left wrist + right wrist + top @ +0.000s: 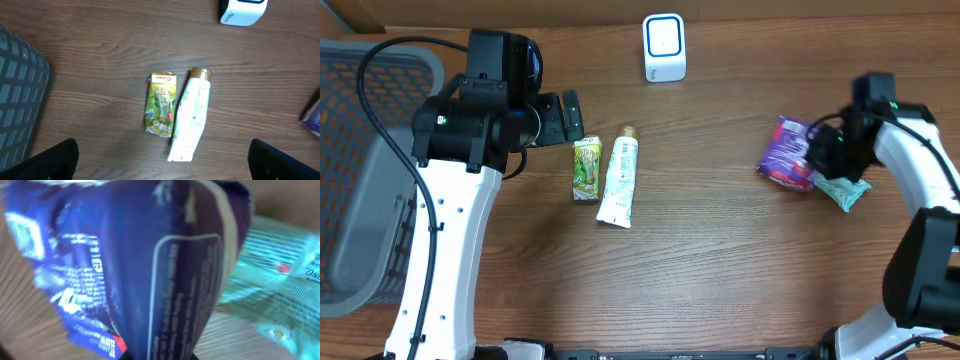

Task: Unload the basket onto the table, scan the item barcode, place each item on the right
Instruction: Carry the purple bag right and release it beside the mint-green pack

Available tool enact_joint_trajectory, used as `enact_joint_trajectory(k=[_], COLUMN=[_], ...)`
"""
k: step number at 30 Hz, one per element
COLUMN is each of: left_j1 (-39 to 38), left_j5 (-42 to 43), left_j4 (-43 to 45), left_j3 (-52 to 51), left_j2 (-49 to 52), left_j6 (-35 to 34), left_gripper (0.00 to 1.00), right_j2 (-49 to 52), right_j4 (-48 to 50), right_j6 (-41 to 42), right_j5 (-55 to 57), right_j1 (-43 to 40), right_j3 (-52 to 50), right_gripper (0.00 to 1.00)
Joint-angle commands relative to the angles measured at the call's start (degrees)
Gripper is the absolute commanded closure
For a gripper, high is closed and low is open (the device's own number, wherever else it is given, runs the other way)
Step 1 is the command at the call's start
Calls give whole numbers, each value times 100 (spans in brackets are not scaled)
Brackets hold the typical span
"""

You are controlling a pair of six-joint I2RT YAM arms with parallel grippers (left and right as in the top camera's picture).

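My right pincer (823,150) is clamped shut on the purple packet (786,155) so I can carry its barcode to the scanner (664,47), well ahead and to its left, while my left pincer (570,117) gapes empty.

Tally at the desk (720,270): six kinds with one each, one kind with two.
Placed from the one white scanner (664,47): one green tea sachet (587,168) and one white tube (619,181) lie below it, slightly left; one purple pouch (786,153) and one mint-green packet (844,190) lie to its lower right; one grey basket (360,170) sits far to its left; two hands, the left hand (570,117) and the right hand (817,150).
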Motion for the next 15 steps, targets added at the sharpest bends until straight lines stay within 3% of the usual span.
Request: enact_joint_trajectory(k=[1,5,6,12,15], left_j1=[22,22,22,22,22], left_j5=[-74,-74,-74,-74,-74], left_j4=[7,7,7,7,7], left_j3=[101,101,101,101,101], left_j2=[22,22,22,22,22], left_j6=[-39,-37,-39,-39,-39], left_gripper=[0,0,0,0,0], right_j2=[-63,-68,-68,-68,-70], right_j4=[219,109,55,-503,-1073], right_j6=[706,715,713,210,210], right_j5=[343,341,341,-39,-44], right_j1=[-612,-1045,-1119,-1244,-1198], right_j3=[-369,-328,-291,170,682], right_gripper=[96,96,90,30,27])
